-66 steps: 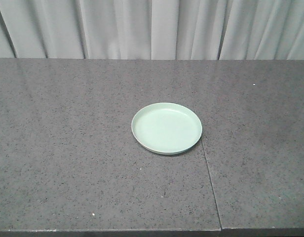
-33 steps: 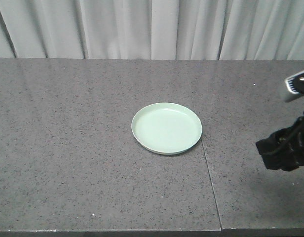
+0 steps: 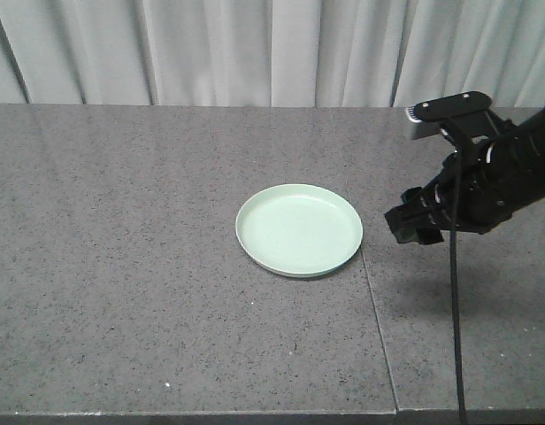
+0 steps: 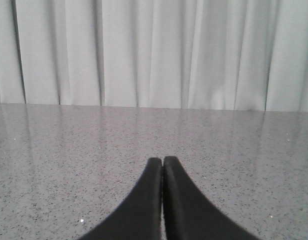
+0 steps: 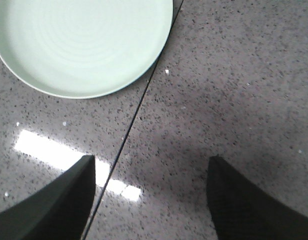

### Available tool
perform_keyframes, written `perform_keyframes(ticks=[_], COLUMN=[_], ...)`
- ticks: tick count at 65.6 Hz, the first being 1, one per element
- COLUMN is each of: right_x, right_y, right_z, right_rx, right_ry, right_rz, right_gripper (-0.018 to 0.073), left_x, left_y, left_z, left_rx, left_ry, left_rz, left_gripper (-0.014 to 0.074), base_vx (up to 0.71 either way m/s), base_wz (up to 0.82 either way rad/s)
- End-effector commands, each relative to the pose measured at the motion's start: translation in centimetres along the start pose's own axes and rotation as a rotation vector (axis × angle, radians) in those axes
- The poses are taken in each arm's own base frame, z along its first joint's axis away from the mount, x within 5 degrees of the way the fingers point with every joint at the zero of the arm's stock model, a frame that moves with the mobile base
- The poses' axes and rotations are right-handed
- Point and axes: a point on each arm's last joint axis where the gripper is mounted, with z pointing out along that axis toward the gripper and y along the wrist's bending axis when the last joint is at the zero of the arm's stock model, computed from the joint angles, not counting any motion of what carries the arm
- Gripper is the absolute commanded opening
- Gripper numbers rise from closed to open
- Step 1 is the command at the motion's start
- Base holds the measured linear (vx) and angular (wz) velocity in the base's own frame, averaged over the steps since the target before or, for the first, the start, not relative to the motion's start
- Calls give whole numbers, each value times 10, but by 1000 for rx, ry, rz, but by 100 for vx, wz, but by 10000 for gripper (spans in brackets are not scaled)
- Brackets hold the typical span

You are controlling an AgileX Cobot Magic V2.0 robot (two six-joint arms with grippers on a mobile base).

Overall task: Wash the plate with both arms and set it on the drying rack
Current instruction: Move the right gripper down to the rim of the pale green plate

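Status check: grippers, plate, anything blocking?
Left gripper shut, empty. Right gripper open, hovering beside the plate, not touching. Plate flat on the counter, untouched. Nothing seen between gripper and plate; drying rack not in view.

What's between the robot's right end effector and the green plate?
Only bare speckled countertop, crossed by a thin dark seam. The right wrist view shows it between the right end effector and plate.

Black right arm [image 3: 511, 168], thin black cable [image 3: 454, 319], silver-white wrist block [image 3: 429, 112], possibly a camera, 2 tapered fingers [image 5: 54, 205]
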Motion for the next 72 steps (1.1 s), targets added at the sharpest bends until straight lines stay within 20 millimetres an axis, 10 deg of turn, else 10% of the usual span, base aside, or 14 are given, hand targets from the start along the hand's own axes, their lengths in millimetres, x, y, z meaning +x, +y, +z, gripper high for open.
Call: perform_keyframes(ticks=[1,72], right_x=[-22,-89], right_y=[2,-17], right_z=[-5,109], right_rx=[-30,-16], right_ry=[-79,5], right_rz=[22,41], right_gripper=[463,379], left_x=[-17,-17], left_y=[0,0], left_z=[-3,-3], left_rx=[2,2], left_ry=[-115,-115], left_rz=[-15,-15], left_gripper=[-6,-6], base_vx=[0,0], base_wz=[0,0])
